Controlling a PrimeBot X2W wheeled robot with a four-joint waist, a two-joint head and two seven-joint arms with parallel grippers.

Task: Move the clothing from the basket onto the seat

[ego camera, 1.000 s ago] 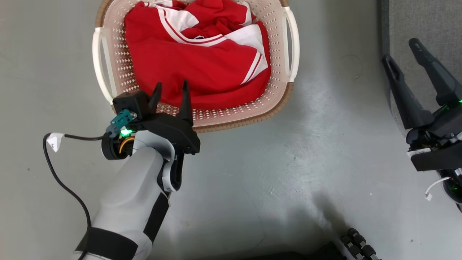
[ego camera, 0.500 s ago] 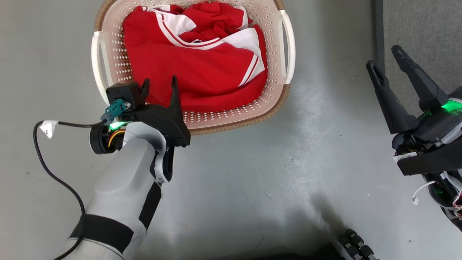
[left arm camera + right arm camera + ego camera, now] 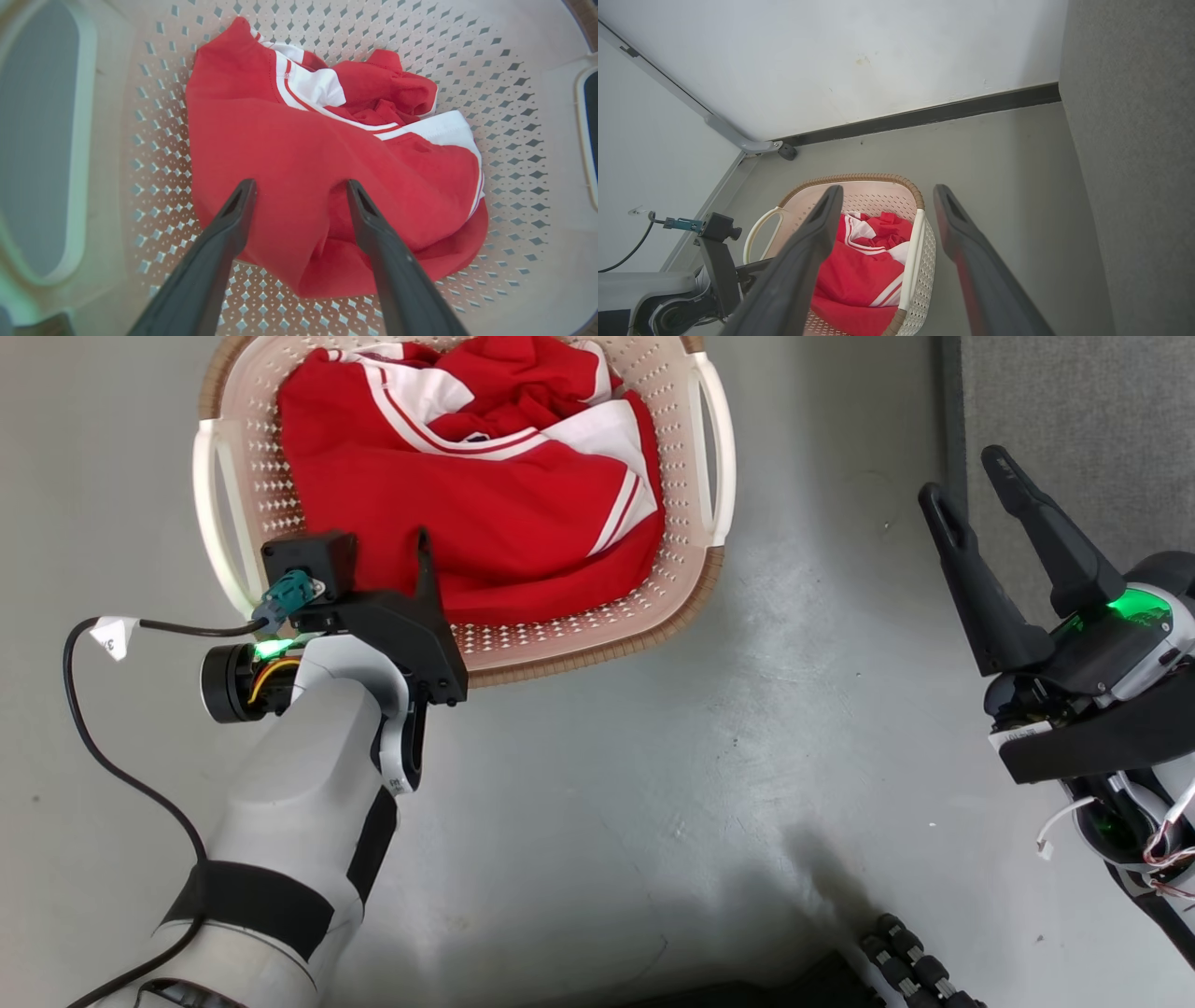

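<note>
Clothing [image 3: 299, 154] in basket [image 3: 154, 140]: probably soft, light, limp; best pinched at thick fold; left tool [image 3: 300, 185] wide, inside basket, over fabric; right tool [image 3: 965, 476] wide, well outside basket

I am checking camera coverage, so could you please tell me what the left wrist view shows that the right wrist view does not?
Left wrist view: the open left tool close over the clothing, with the perforated bottom of the basket. Right wrist view: the open right tool, wall, dark skirting, floor and grey seat. Shared: clothing in the basket.
</note>
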